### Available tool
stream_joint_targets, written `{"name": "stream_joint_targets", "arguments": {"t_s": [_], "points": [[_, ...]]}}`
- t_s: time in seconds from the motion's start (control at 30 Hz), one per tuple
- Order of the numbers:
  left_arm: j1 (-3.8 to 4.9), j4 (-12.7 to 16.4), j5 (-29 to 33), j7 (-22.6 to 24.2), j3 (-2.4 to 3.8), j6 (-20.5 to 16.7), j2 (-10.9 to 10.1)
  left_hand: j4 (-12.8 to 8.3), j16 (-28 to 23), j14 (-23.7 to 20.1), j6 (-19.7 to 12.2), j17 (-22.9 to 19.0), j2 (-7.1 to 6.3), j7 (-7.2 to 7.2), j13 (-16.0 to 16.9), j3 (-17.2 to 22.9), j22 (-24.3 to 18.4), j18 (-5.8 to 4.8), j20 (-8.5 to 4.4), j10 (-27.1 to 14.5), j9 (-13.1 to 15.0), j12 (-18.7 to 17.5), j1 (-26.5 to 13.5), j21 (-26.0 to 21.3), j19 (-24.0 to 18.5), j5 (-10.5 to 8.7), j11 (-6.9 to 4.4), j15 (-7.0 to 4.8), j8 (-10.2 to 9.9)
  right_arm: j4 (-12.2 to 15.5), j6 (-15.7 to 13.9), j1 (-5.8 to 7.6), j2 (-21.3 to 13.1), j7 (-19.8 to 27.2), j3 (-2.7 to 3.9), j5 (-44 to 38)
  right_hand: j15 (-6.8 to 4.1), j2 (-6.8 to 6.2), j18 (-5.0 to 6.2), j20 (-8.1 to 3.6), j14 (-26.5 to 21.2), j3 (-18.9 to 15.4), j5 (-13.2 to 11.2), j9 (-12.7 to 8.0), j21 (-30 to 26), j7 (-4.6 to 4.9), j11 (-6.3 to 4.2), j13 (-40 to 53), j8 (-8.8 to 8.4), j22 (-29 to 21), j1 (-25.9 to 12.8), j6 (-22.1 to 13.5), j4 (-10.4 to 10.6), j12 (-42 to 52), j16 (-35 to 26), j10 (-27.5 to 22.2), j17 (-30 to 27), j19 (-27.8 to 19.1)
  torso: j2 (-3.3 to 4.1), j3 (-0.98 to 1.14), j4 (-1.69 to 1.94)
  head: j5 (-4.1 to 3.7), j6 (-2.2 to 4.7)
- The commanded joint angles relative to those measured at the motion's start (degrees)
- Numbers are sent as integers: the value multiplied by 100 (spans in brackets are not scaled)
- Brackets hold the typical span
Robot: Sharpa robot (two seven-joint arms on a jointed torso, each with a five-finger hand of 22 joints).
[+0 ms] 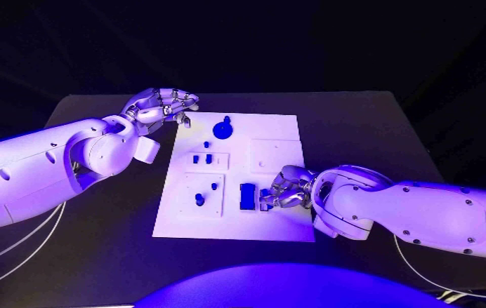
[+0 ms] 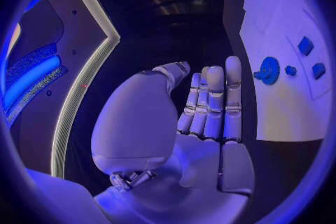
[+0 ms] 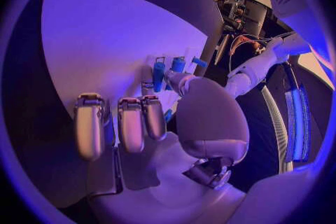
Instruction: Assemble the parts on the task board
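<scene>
Broadly, everything is placed against the task board.

Table point(image 1: 364, 122): black, with the task board lying flat in its middle.

Task board point(image 1: 273, 220): white plate with several raised square panels on its face; the blue parts lie on it or stand in it.

Left arm point(image 1: 61, 164): white, beside the task board's left edge, reaching toward its far left corner.

Right arm point(image 1: 415, 210): white, crossing the task board's near right corner.

Left hand point(image 1: 162, 106): over the table just off the task board's far left corner, not touching it; in the left wrist view its fingers point(image 2: 213, 101) stand straight and side by side with nothing between them.

Right hand point(image 1: 286, 187): over the near right part of the task board, its fingers curled down among the parts; whether they grip one I cannot tell.

Round part point(image 1: 222, 129): blue, near the task board's far edge, well apart from both hands.

Rectangular part point(image 1: 248, 196): blue, near the task board's near edge, just beside the right hand.

Small parts point(image 1: 203, 158): blue, on the left-hand panels of the task board.
</scene>
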Motion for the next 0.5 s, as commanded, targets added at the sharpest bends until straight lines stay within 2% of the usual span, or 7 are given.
{"name": "stream_joint_targets", "arguments": {"t_s": [0.03, 0.2, 0.3, 0.5], "points": [[2, 13, -32, 16, 3, 93, 5, 34, 7, -29, -32, 7, 3, 36, -10, -7, -5, 84, 13, -47, -5, 34, -37, -29, 35, 1, -1, 14, 20, -2, 109, -9, 8, 98, 0, 10, -7, -45, -59, -1, 448, -48, -14, -2, -27, 1, 18, 1060, -24, 1304, -103, 33, 21, -6, -18, 276, 767, 302, -2, -2, 2, -7, -3], [2, 17, -55, 4, 3, 107, 5, 42, 7, -29, -33, 7, 10, 35, -11, -5, -7, 85, 13, -48, -6, 37, -38, -32, 36, 2, -2, 14, 22, -8, 112, -10, 9, 108, 0, 12, -6, -111, -59, 0, 448, -96, -14, -3, -26, 1, 19, 1061, -23, 1304, -174, 36, 27, -7, -20, 276, 763, 302, 0, -1, -1, -12, -2], [2, 14, -62, 0, 3, 107, 6, 42, 7, -29, -33, 7, 10, 35, -11, -5, -7, 85, 13, -48, -6, 37, -38, -32, 36, 2, -2, 14, 22, 0, 118, -10, 7, 116, 0, 12, -9, -185, -58, -1, 447, -283, -20, 4, -31, -4, 16, 1064, -8, 1303, -335, 52, 54, -5, -22, 277, 758, 300, 1, 0, -2, -6, -8], [2, 12, -65, -3, 3, 106, 7, 46, 7, -29, -33, 7, 15, 34, -12, -3, -9, 85, 14, -48, -6, 38, -38, -34, 36, 3, -2, 14, 23, 24, 120, -10, -2, 123, 0, 13, -9, -185, -59, -2, 447, -295, -19, 4, -26, -5, 16, 1063, -7, 1304, -341, 52, 54, -7, -20, 277, 762, 302, 2, 3, -2, -2, -11]]}}
